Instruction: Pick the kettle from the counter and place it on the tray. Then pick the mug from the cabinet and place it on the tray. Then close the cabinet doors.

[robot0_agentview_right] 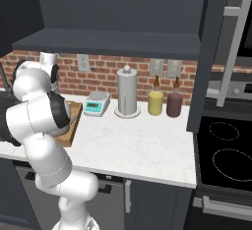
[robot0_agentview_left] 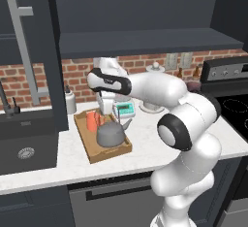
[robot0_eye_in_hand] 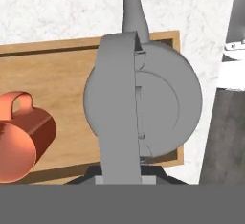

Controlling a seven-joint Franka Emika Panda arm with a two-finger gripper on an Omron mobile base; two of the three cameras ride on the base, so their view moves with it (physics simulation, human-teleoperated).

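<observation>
The kettle (robot0_agentview_left: 111, 135) sits on the wooden tray (robot0_agentview_left: 87, 146) beside the orange mug (robot0_agentview_left: 92, 121); gripper (robot0_agentview_left: 107, 110) above the tray, jaws clenched on the kettle's handle.

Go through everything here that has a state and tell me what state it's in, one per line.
kettle: upright on the tray, beside the mug
mug: upright on the tray
tray: on the counter, holding both
cabinet doors: open
gripper: shut, holding the kettle's handle
</observation>
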